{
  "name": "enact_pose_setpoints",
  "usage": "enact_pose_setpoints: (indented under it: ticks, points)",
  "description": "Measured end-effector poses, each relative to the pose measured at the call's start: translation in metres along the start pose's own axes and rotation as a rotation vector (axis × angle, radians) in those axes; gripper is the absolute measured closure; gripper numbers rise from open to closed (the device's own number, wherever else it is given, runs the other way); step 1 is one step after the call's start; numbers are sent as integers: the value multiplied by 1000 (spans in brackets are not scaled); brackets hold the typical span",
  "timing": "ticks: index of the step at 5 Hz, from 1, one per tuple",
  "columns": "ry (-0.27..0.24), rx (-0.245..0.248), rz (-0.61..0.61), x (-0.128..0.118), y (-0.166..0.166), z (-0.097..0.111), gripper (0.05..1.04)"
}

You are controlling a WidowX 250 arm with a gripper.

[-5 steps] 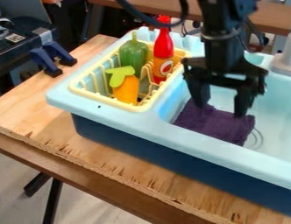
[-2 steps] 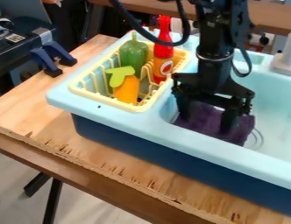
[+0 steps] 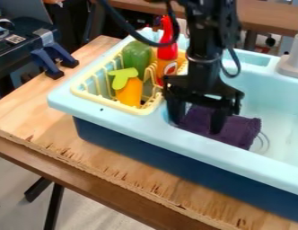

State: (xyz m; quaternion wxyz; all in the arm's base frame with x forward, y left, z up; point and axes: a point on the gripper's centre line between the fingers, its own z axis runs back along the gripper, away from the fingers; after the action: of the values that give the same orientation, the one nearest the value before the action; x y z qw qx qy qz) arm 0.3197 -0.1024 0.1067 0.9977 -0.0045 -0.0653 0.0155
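The black two-finger gripper hangs wide apart at the purple fabric cloth beneath it; looks like lining-up to me, and gripping calls for squeezing together around cloth.

And here's the black WidowX arm, in from the top edge, its wrist nearly upright, with the black two-finger gripper hanging straight below, fingers parted and pointing down!
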Motion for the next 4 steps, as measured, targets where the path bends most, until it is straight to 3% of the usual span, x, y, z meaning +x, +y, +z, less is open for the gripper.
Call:
enact_pose_setpoints:
  ticks: [2, 3, 4]
  points:
    - [0, -46, 26, 5, -20, -22, 82]
    - [23, -78, 49, 11, -36, -32, 82]
    - [22, -122, 38, 16, -59, -34, 82]
